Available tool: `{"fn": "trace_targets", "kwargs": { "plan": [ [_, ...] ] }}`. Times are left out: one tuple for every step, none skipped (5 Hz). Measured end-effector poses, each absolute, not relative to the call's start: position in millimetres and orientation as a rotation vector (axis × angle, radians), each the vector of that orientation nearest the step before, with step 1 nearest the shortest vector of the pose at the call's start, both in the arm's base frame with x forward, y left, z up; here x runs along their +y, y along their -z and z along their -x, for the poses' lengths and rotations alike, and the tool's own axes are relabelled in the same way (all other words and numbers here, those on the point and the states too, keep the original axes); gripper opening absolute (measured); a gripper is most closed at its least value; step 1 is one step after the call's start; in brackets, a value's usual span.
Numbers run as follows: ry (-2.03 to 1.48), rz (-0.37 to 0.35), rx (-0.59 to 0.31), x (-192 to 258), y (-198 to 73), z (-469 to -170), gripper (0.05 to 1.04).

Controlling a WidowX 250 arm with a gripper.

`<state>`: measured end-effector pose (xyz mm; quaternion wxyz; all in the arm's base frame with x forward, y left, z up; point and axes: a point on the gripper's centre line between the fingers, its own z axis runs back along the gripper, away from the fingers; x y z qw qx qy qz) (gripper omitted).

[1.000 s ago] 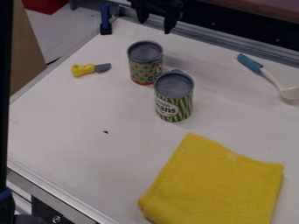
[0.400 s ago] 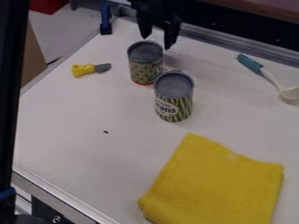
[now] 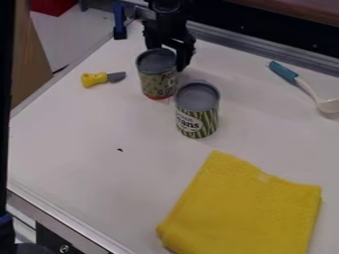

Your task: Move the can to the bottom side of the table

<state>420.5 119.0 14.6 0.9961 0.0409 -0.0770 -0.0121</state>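
The black gripper point(image 3: 169, 48) hangs at the top of the table, against the back of a can point(image 3: 159, 84) with a dotted green and orange label. Its fingers stand apart: one is behind the rim, partly hidden by the can, and the other comes down along the can's right side. That can is upright on the white table point(image 3: 79, 129). Just in front and to its right stands a second upright can point(image 3: 206, 120) with a green striped beans label.
A yellow cloth point(image 3: 245, 208) lies at the lower right. To the left of the cans is a toy knife point(image 3: 102, 78) with a yellow handle. A white spoon with a blue handle point(image 3: 283, 72) rests near the right edge. A metal rail point(image 3: 265, 49) runs along the back.
The gripper has come down from the top edge to the dotted can. That can has shifted slightly left and a little toward the camera; the beans can has stayed put.
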Motion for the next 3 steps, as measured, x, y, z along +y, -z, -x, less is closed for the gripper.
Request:
{"fn": "trace_targets", "kwargs": {
  "plan": [
    [-0.026, -0.075, -0.128, 117.7, -15.2, -399.0, 1.0],
    [-0.078, -0.098, -0.111, 115.9, -22.0, -377.5, 1.0],
    [-0.14, -0.151, -0.079, 111.0, -13.6, -355.3, 1.0]
  ]
}}
